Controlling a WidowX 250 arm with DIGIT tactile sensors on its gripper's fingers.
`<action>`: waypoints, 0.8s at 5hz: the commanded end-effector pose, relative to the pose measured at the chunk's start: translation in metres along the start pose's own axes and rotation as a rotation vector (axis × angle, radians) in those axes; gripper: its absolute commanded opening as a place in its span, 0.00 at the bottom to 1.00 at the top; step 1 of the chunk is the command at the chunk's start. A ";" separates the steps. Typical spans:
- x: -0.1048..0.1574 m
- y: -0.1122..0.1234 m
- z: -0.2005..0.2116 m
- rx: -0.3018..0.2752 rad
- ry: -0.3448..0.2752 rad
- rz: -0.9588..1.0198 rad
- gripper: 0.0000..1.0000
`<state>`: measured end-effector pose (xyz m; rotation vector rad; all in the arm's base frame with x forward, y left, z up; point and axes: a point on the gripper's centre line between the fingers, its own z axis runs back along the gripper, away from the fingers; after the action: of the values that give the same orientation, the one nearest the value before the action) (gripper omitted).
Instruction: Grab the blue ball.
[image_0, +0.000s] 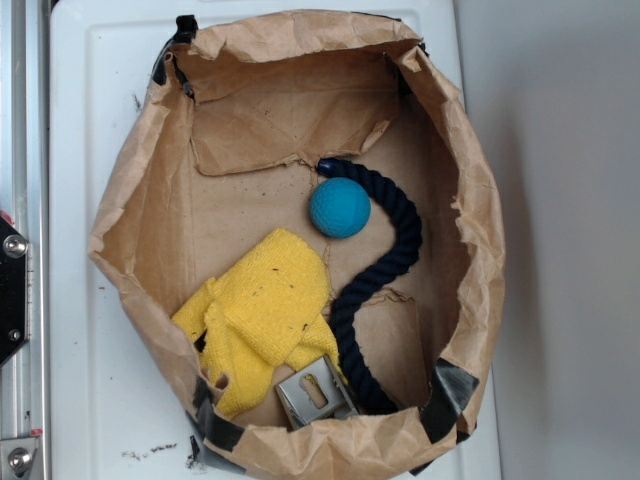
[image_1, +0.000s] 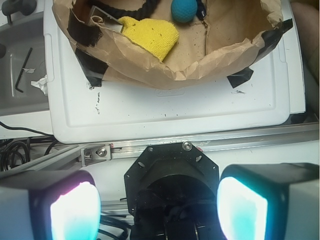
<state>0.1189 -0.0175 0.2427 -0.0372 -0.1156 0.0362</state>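
Ball: the blue ball (image_0: 340, 207) is a small matte cyan sphere, faintly dimpled, lying just right of centre in the exterior view, on the paper floor of the bag.
Rope: a dark navy twisted rope (image_0: 383, 272) curls round the ball's upper and right side, touching or nearly touching it, then runs down to the lower edge.
Cloth: a yellow cloth (image_0: 262, 312) lies lower left of the ball, apart from it.
Metal piece: a grey metal bracket (image_0: 314, 392) sits at the bottom between cloth and rope.
Container: a rolled-down brown paper bag (image_0: 480, 210), taped black at the corners, holds all four things.
Tabletop: a white tabletop (image_1: 165, 112) carries the bag.
Pincer: the pincer (image_1: 159, 210) stands wide apart, holding nothing, at the bottom of the wrist view, well away from the ball (image_1: 184, 10).
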 end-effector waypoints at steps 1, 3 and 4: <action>0.000 0.000 0.000 0.000 0.000 0.000 1.00; 0.081 0.003 -0.018 0.004 0.010 0.187 1.00; 0.107 0.026 -0.036 -0.006 -0.083 0.157 1.00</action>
<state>0.2264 0.0078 0.2079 -0.0505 -0.1696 0.1732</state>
